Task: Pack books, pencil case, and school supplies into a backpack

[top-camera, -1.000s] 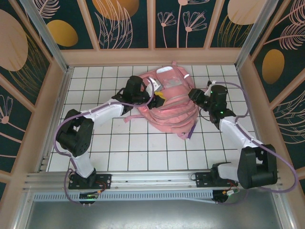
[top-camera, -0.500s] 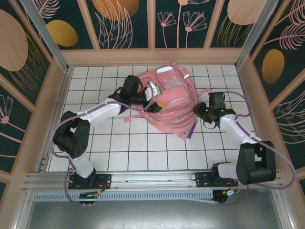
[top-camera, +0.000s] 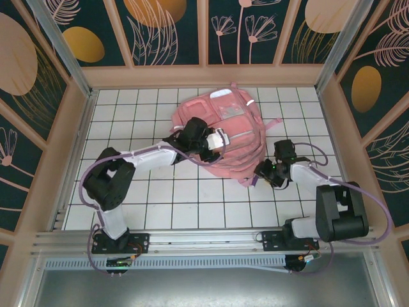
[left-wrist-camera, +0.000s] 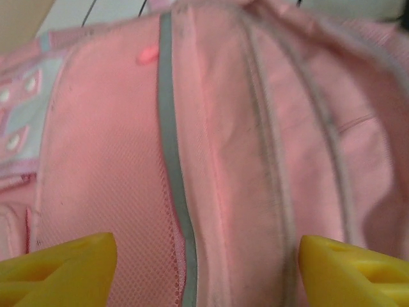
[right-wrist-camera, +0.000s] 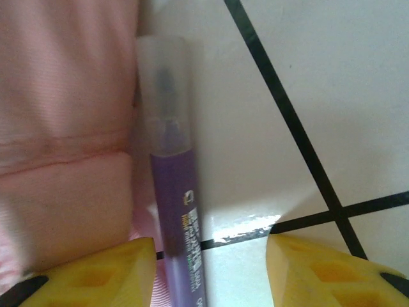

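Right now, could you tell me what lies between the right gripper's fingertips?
The purple pen lies there on the table, beside the backpack; the right wrist view shows it.

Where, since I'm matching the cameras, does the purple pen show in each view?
Top external: purple pen at the backpack's near right edge, by the right gripper.
Right wrist: upright in the picture's middle, on the tile against the backpack.
Left wrist: faces the backpack's pink fabric.
Shared landmark: the pink backpack.

Backpack [top-camera: 223, 128] on table [top-camera: 160, 204], pen [right-wrist-camera: 176, 211] beside its right edge, perhaps touching
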